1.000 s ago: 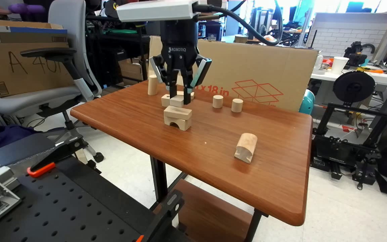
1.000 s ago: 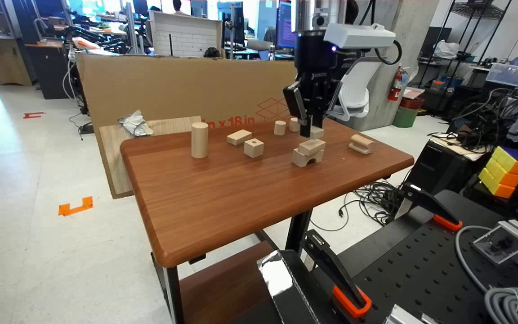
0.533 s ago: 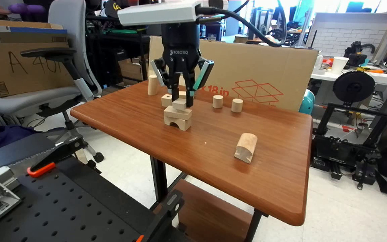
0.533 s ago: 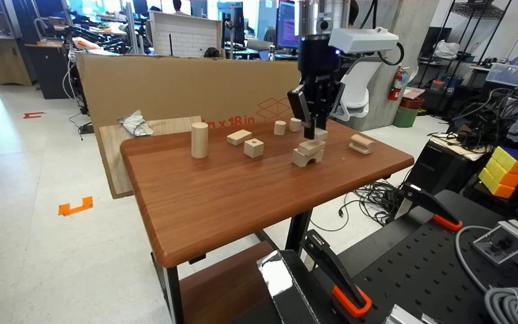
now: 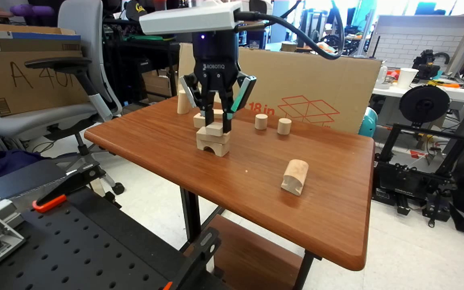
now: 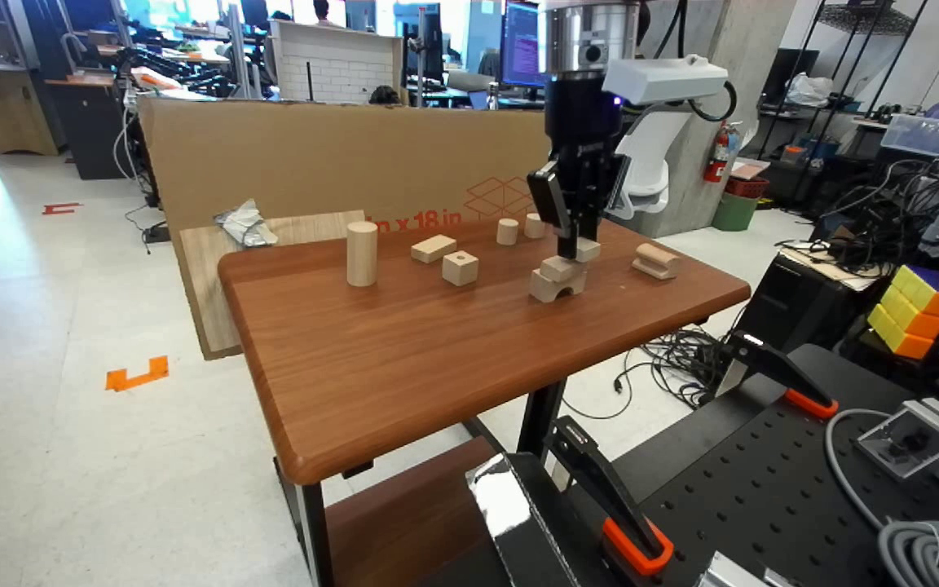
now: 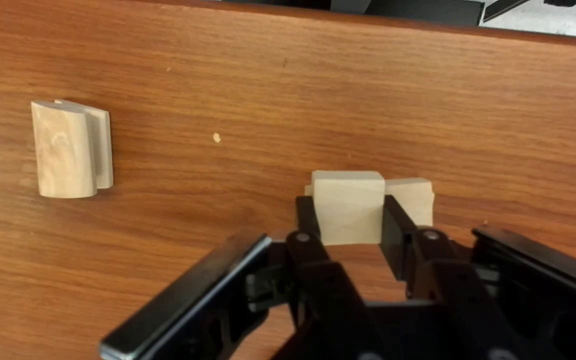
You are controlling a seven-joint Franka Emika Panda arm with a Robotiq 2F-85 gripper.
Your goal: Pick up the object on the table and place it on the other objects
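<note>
The small pale wooden block (image 5: 214, 129) is between the fingers of my gripper (image 5: 218, 126). It also shows in an exterior view (image 6: 588, 250) and in the wrist view (image 7: 349, 212). Both fingers press its sides in the wrist view, so the gripper (image 7: 349, 219) is shut on it. The block is level, over the flat wooden piece (image 5: 211, 136) on top of the arched bridge block (image 5: 217, 149). It looks to be touching the flat piece or just above; I cannot tell which. In the wrist view the block hides most of the flat piece (image 7: 414, 197).
A rounded, grooved wooden block (image 5: 295, 175) lies near the table's front. Two short cylinders (image 5: 261, 121) stand at the back. A tall cylinder (image 6: 362, 254), a cube with a hole (image 6: 460, 269) and an oblong block (image 6: 434, 248) are farther off. A cardboard sheet (image 6: 339, 163) stands behind.
The gripper has carried the block a little sideways and down, from above the stack to the top of the flat piece. The stack and other blocks have not moved.
</note>
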